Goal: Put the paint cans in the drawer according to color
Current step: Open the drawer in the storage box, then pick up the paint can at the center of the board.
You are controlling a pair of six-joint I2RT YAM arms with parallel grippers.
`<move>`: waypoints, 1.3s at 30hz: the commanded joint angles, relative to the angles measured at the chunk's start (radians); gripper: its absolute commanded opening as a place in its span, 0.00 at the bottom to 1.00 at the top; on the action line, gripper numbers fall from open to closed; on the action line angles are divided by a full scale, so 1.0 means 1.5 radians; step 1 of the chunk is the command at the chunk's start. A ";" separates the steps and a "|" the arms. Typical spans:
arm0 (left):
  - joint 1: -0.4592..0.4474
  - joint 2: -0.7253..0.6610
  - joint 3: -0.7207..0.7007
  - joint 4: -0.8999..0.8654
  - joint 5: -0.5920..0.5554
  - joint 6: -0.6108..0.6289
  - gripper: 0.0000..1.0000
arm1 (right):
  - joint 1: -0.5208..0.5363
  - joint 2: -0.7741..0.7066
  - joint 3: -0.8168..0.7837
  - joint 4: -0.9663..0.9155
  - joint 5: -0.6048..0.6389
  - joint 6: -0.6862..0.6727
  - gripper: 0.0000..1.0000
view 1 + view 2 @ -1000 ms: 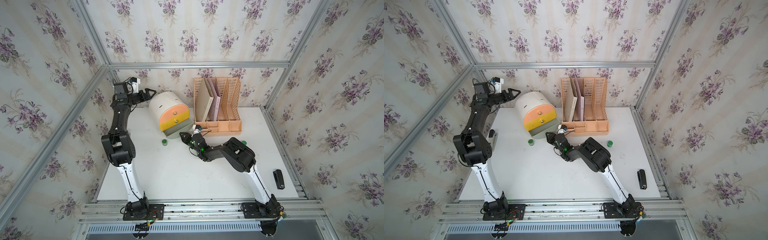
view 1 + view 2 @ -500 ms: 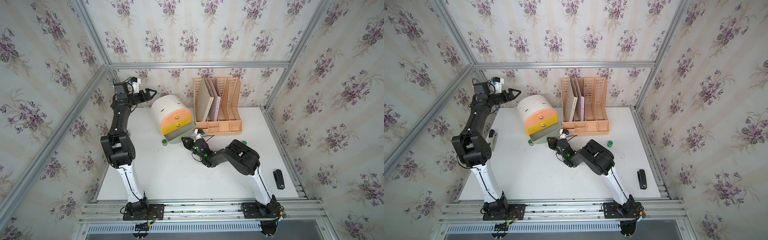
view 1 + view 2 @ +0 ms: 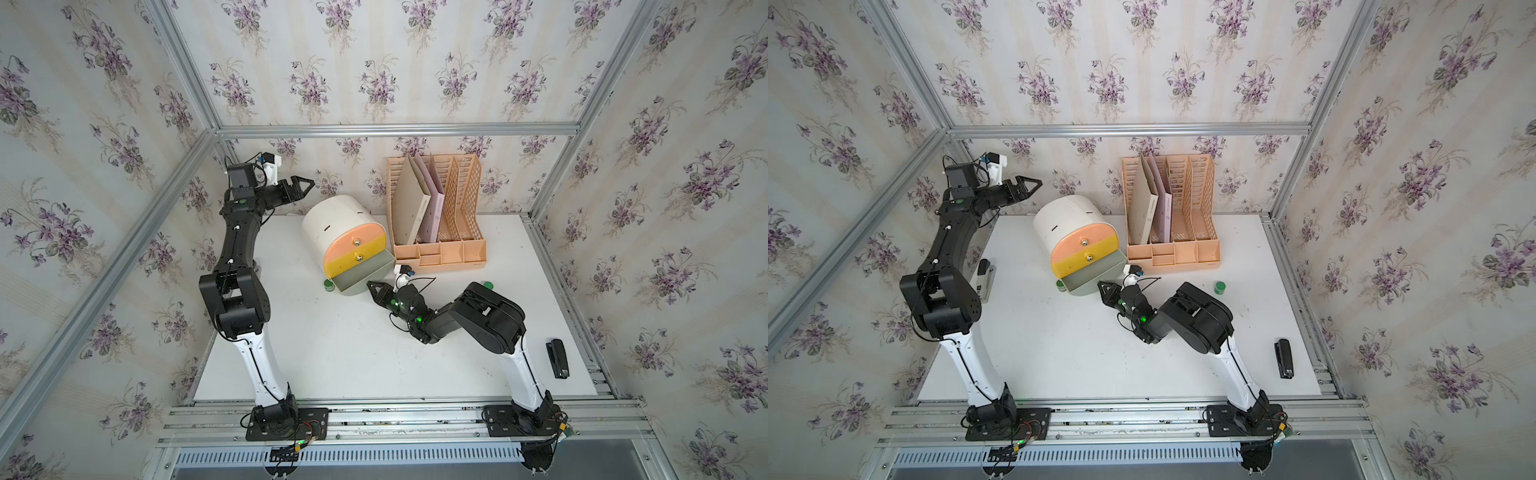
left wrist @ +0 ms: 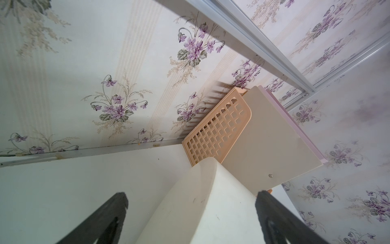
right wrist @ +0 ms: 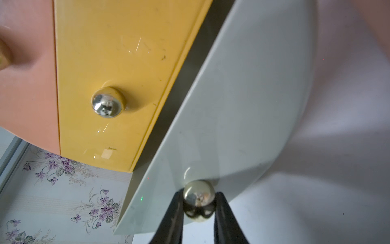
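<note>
Mid-frame, the white drawer chest [image 3: 1059, 220] has its grey-green bottom drawer [image 3: 1096, 275] standing out, with the right hand [image 3: 1101, 286] at its front. One green-lidded paint can [image 3: 1061, 285] sits against the chest's lower left. A second paint can [image 3: 1220, 286] stands farther right on the tabletop [image 3: 1079, 353]. The left hand [image 3: 1034, 185] hangs spread at upper left.

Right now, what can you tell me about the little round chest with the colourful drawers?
The chest is a white, rounded shell that looks like plastic, standing on the white table beside the peach file rack. It has three stacked drawers with shiny knobs: the pink drawer and the yellow drawer are shut, the grey-green bottom drawer is pulled out. The right arm's fingers pinch its knob. A green-lidded jar sits by its corner.
</note>
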 commanded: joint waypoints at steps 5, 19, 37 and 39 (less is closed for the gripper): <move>0.001 -0.017 -0.013 0.020 0.008 -0.007 0.99 | 0.001 -0.029 -0.005 0.017 0.002 -0.033 0.38; -0.004 -0.125 -0.117 0.008 -0.033 -0.023 0.99 | 0.002 -0.154 -0.117 -0.014 0.014 -0.067 0.40; -0.140 -0.424 -0.348 -0.159 -0.230 0.089 0.99 | -0.066 -0.461 -0.147 -0.499 0.005 -0.206 0.44; -0.179 -0.467 -0.377 -0.170 -0.255 0.106 0.99 | -0.079 -0.495 -0.154 -0.536 0.003 -0.223 0.44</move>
